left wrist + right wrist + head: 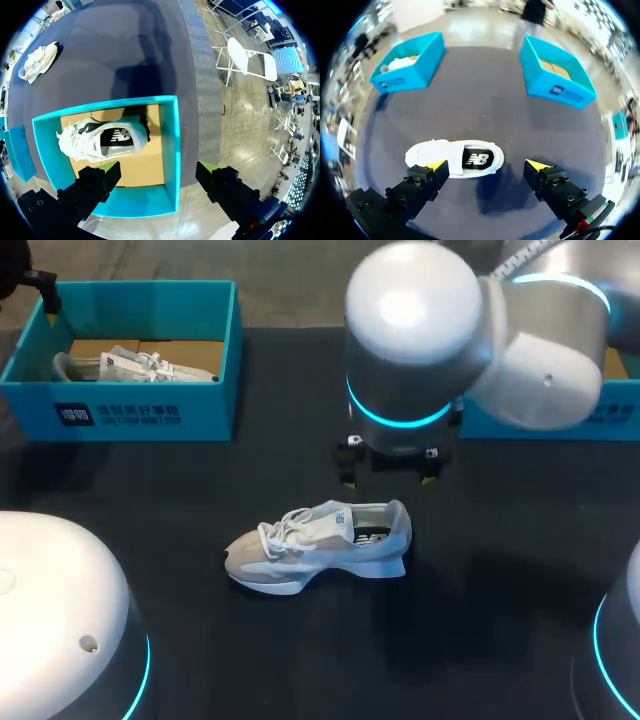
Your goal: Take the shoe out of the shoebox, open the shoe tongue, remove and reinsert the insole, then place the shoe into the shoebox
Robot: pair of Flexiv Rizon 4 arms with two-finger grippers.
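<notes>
A white and beige shoe (320, 545) stands on its sole in the middle of the dark table, toe to the left. My right gripper (390, 468) hangs just above and behind its heel. In the right wrist view the shoe (455, 159) lies beneath the right gripper (487, 166), which is open and apart from it. My left gripper (160, 170) is open above the teal shoebox (170, 150), which holds a second white shoe (100, 142). That shoebox (140, 410) stands at the table's back left.
A second teal box (610, 405) stands at the back right, mostly hidden behind my right arm; it appears with a bare cardboard floor (557, 75) in the right wrist view. My arms' bases (60, 620) fill the near corners.
</notes>
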